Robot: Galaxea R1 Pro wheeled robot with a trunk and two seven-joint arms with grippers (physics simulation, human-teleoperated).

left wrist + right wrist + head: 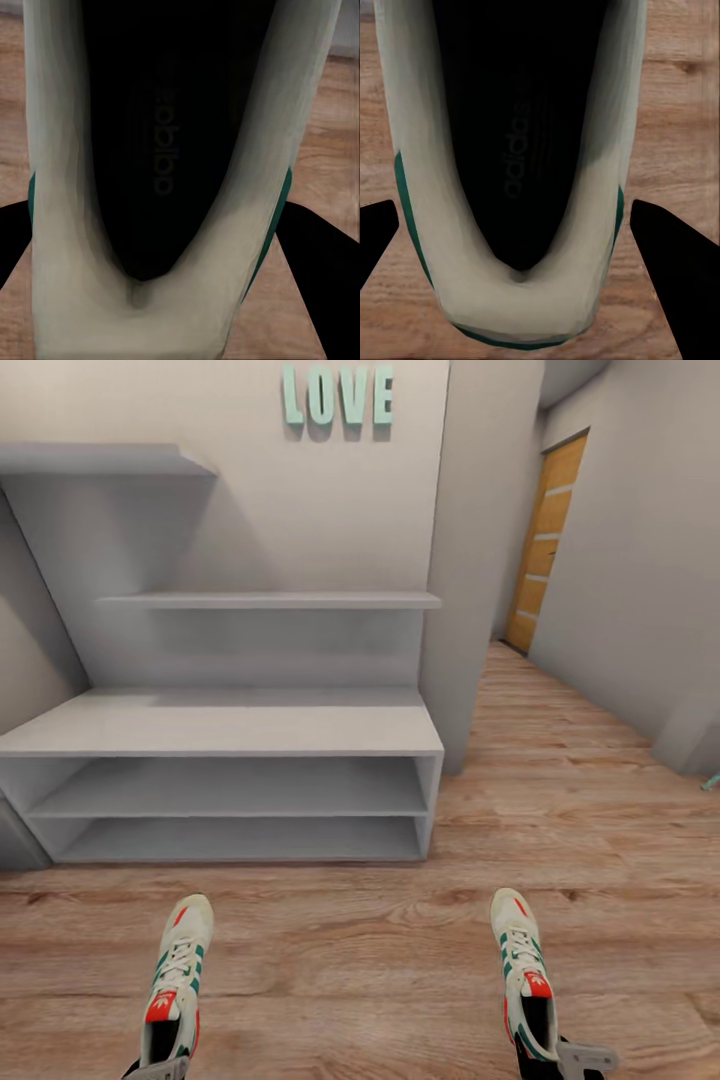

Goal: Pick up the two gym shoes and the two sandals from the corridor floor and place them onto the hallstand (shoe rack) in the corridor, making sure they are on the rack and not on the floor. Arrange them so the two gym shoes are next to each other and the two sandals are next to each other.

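Shoes: two gym shoes [178, 980] [524, 985] before one hallstand [230, 735].

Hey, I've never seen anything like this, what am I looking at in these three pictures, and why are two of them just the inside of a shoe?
This is a simulated wheeled robot with two arms. The big picture comes from a camera on its head, facing a pale hallstand on a wood floor. Low in that view are two cream gym shoes with green stripes, the left shoe and the right shoe, each with an arm's tool at its heel. The other two pictures come from cameras on each wrist, looking along the fingers, so each stares down into a shoe's dark opening: left tool, right tool. Dark fingers flank each heel. The shoes appear gripped, though contact isn't plainly visible.
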